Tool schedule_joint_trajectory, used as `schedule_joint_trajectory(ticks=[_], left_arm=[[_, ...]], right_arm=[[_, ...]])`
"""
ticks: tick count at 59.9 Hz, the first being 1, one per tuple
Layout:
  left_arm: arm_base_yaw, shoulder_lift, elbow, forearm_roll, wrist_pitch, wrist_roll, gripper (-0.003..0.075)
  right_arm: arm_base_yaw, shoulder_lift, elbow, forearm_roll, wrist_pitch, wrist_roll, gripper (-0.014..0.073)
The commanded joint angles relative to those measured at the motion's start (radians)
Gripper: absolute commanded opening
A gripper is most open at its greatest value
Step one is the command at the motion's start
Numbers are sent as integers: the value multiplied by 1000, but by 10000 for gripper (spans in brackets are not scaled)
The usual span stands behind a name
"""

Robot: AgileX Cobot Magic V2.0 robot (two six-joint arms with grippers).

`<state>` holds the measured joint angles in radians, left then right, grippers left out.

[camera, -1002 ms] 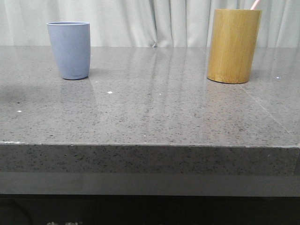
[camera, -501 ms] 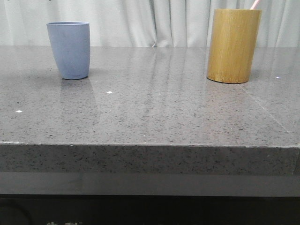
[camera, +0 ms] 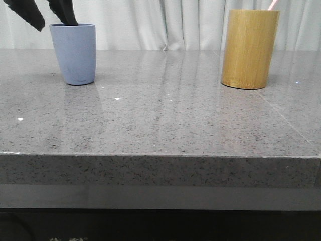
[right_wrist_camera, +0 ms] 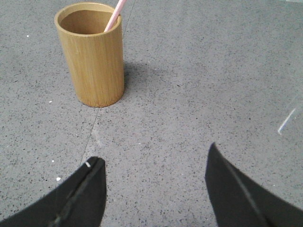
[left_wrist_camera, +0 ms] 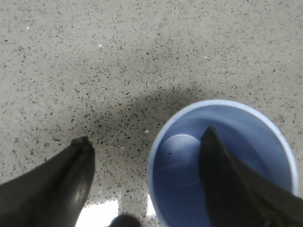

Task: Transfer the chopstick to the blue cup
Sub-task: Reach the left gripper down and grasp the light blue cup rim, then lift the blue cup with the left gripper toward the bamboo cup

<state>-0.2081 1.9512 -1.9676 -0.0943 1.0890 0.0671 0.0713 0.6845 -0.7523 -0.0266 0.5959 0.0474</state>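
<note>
The blue cup [camera: 74, 53] stands upright at the far left of the grey counter. My left gripper [camera: 49, 17] is open just above its rim, one finger over the cup's mouth and the other outside its left side. In the left wrist view the cup [left_wrist_camera: 184, 156] is empty, and the gripper [left_wrist_camera: 146, 137] straddles its wall. A pink chopstick tip [camera: 273, 4] sticks out of the bamboo cylinder [camera: 249, 48] at the far right. In the right wrist view the chopstick [right_wrist_camera: 115, 14] leans in the cylinder [right_wrist_camera: 92, 56]. My right gripper [right_wrist_camera: 154, 158] is open and empty, well short of it.
The grey speckled counter [camera: 165, 115] has its front edge close to the camera. A white curtain [camera: 165, 22] hangs behind the cups. A seam line in the counter [right_wrist_camera: 94, 125] runs beside the bamboo cylinder.
My left gripper has come into the front view from the top left and now hangs over the blue cup's rim. The cups and the chopstick have not moved.
</note>
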Motion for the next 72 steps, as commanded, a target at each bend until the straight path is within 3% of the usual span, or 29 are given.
schedule_joint_trajectory(ticks=[1, 13, 32, 51, 72], left_arm=[[-7, -37, -40, -17, -29, -13, 398], [-7, -17, -40, -17, -22, -13, 293], [-7, -10, -44, -18, 6, -13, -18], [-40, -10, -151, -53, 45, -13, -19], [-221, 50, -337, -53, 56, -9, -19]], right_arm=[[1, 2, -32, -2, -63, -8, 473], [1, 2, -32, -2, -63, -8, 473], [1, 2, -32, -2, -63, -8, 473], [1, 2, -32, -2, -63, -8, 473], [1, 2, -32, -2, -58, -8, 473]])
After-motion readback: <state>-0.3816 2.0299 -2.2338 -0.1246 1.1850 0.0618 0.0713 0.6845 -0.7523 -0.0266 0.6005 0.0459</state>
